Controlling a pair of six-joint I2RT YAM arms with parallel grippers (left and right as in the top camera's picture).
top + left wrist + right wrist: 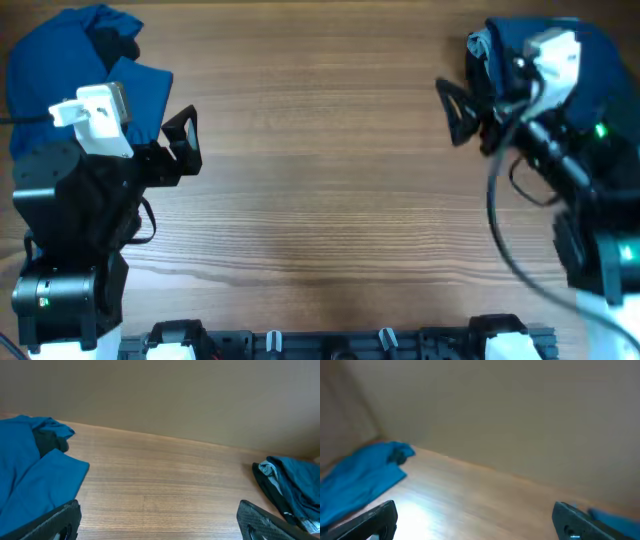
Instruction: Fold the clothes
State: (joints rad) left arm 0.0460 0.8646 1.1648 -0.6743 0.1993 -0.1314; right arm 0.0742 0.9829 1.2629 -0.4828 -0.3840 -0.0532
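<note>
Far left lies a bright blue garment (pixel 55 60); far right, navy clothes (pixel 605 55) with an unreadable grey patch (pixel 269 468). Both the left gripper (pixel 190 140) and the right gripper (pixel 448 112) gape wide, empty.

Looks like a robot lab: wood-grain table (pixel 320 200) against plain beige wall (pixel 160 390).

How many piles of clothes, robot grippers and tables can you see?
Clothes piles: 2, the left pile and the right pile
Grippers: 2, the left gripper and the right gripper, both open
Table: 1
Total: 5
</note>
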